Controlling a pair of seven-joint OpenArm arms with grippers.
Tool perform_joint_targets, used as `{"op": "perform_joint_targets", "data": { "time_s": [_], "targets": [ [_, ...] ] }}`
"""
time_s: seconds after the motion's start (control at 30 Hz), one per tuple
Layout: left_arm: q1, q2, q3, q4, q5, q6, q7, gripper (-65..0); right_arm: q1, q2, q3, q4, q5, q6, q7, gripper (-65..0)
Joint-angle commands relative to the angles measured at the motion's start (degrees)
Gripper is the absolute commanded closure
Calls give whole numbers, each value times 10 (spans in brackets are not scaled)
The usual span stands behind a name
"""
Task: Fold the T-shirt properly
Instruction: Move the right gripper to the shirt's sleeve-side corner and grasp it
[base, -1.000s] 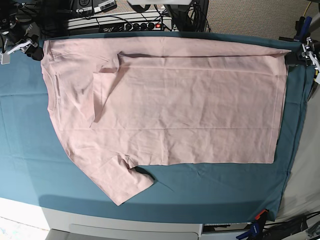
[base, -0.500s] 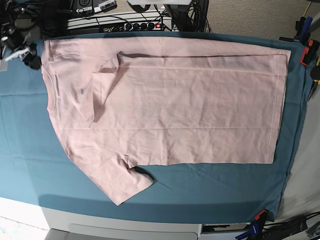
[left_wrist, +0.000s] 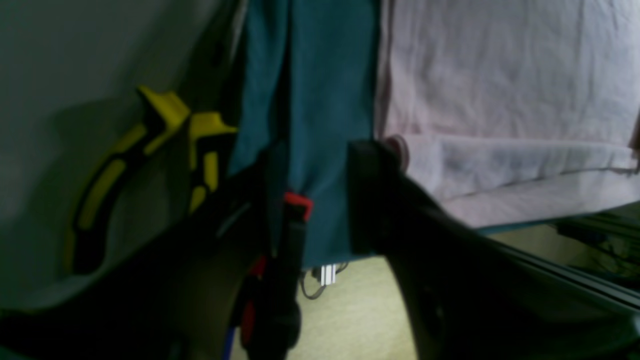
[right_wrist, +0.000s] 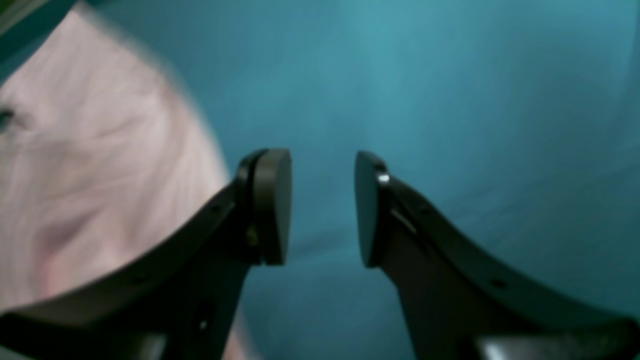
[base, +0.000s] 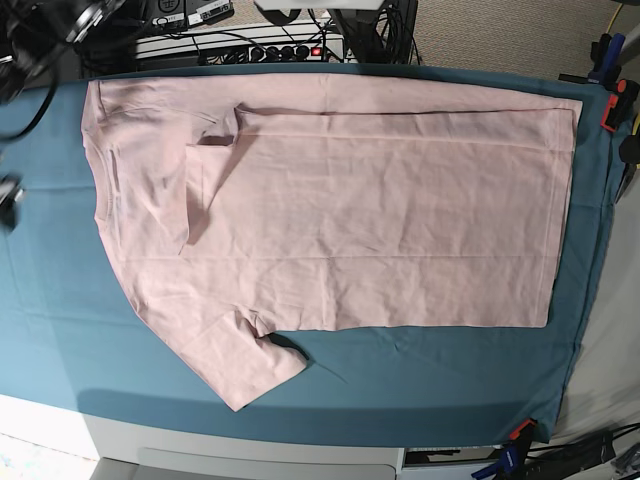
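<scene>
Fabric covers most of the desk (base: 60, 340): the T-shirt (base: 380, 230) lies flat, plain pale pink side up, on the teal cloth (base: 420, 370). Its neck end is toward the desk's left edge and its hem (base: 562, 220) near the right edge, in the base view. One sleeve (base: 245, 360) spreads toward the front edge, while the other sleeve (base: 205, 190) is folded in over the body, and a long strip along the far edge is folded over too.

From its wrist camera, the left gripper (left_wrist: 310, 195) hangs off the right edge of the desk, fingers parted and empty, just beside the shirt's folded corner, with a red clamp (left_wrist: 295, 210) and a yellow-and-black clamp (left_wrist: 150, 165) close by.

From its own wrist view, the right gripper (right_wrist: 322, 205) is released, nothing between its pads (right_wrist: 272, 205), over bare teal cloth beside the shirt's blurred edge.
</scene>
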Motion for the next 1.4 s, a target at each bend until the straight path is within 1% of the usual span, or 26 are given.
{"op": "perform_joint_targets", "data": {
  "time_s": [0.0, 0.1, 0.17, 0.23, 0.27, 0.3, 0.4, 0.47, 0.57, 0.67, 0.73, 0.83, 0.87, 0.93, 0.97, 1.03, 1.07, 1.13, 1.23, 1.37],
  "targets": [
    [-2, -19, -6, 7, -10, -4, -13, -215, 34, 32, -19, -2, -15, -11, 31, -219],
    [-2, -19, -6, 7, -10, -4, -15, -215, 137, 72, -107, -79, -90, -38, 80, -219],
    [-2, -19, -6, 7, -10, -4, -16, -215, 223, 80, -169, -166, -123, -43, 122, -219],
    [-2, -19, -6, 7, -12, -7, -19, -215, 312, 77, -229, -275, -147, -48, 180, -219],
    [-2, -19, -6, 10, -18, -18, -18, -215, 354, 72, -258, -333, -155, -54, 215, -219],
    [-2, -19, -6, 13, -19, -19, -19, -215, 393, 66, -286, -392, -163, -59, 247, -219],
    [-2, -19, -6, 22, -19, -19, -17, -215, 483, 35, -351, -543, -217, -69, 311, -219],
    [-2, -19, -6, 30, -19, -20, -17, -215, 500, 10, -383, -592, -243, -82, 336, -219],
    [-2, -19, -6, 35, -10, -22, -16, -215, 482, -32, -410, -599, -310, -122, 351, -219],
    [-2, -19, -6, 35, -10, -22, -12, -215, 448, -62, -428, -599, -375, -181, 371, -219],
    [-2, -19, -6, 35, -10, -21, -12, -215, 426, -71, -431, -599, -396, -215, 383, -219],
    [-2, -19, -6, 35, -10, -22, -12, -215, 403, -72, -431, -599, -394, -220, 385, -219],
    [-2, -19, -6, 35, -11, -22, -13, -215, 398, -70, -431, -599, -380, -219, 377, -219],
    [-2, -19, -6, 35, -11, -22, -14, -215, 392, -66, -431, -599, -329, -213, 360, -219],
    [-2, -19, -6, 35, -11, -22, -15, -215, 391, -64, -431, -599, -304, -201, 348, -219],
    [-2, -19, -6, 35, -11, -22, -14, -215, 389, -61, -431, -593, -256, -155, 330, -219],
    [-2, -19, -6, 35, -11, -22, -15, -215, 388, -60, -431, -586, -234, -139, 320, -219],
    [-2, -19, -6, 35, -10, -22, -14, -215, 388, -60, -427, -571, -203, -130, 306, -219],
    [-2, -19, -6, 35, -10, -22, -13, -215, 388, -60, -396, -549, -174, -122, 303, -219],
    [-2, -19, -6, 35, -10, -22, -12, -215, 388, -60, -323, -528, -168, -122, 298, -219]
  ]
}}
